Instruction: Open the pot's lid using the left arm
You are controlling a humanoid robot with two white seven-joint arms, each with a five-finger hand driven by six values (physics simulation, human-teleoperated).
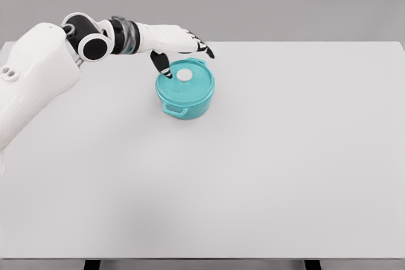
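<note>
You saw the dark fingertips (204,48) of the left hand (180,42) stretched out and a little apart above the far rim of the pot (185,90), holding nothing. The thumb pointed down and its tip was at the lid (187,79), near the small white round knob (184,75). The pot was round, smooth and teal, with two loop handles, and it stood closed on the matte white table (285,156), left of the middle.
</note>
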